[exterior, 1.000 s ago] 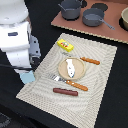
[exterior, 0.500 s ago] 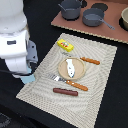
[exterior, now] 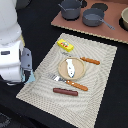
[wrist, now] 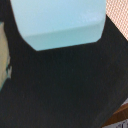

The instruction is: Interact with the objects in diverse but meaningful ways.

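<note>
Pale blue cup (wrist: 60, 22) filling wrist view, above black cloth.

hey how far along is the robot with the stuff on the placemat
Done: nothing shows as finished. The sausage, yellow packet and white piece on the plate lie on the placemat. In hand: a pale blue cup fills the wrist view, near the gripper; grip unclear. Left: handling the rest.

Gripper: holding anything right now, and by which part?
Likely the pale blue cup-like container: it fills the wrist view close up, and a pale blue edge shows under the arm in the exterior view. The fingers and the point of hold are hidden, so the grip can't be confirmed.
</note>
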Controlling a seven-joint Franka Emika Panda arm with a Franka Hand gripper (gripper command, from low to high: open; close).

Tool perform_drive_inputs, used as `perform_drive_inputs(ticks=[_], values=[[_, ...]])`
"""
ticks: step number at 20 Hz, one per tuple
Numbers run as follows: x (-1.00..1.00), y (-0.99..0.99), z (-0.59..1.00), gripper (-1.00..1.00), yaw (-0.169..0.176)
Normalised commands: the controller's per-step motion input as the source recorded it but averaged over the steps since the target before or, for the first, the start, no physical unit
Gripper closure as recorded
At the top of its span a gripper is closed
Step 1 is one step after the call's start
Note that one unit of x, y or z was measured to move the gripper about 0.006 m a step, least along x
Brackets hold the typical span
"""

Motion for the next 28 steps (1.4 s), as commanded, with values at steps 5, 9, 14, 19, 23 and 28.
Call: perform_drive_inputs(ticks=[5,9,14,19,23,28], values=[[-0.03,0.02,-0.1,-1.0,0.019],[0.0,0.0,-0.03,-1.0,0.01],[0.05,0.07,0.0,-1.0,0.007],[0.14,0.13,0.01,-1.0,0.014],[0.19,0.21,0.0,-1.0,0.029],[0.16,0.14,0.0,-1.0,0.022]])
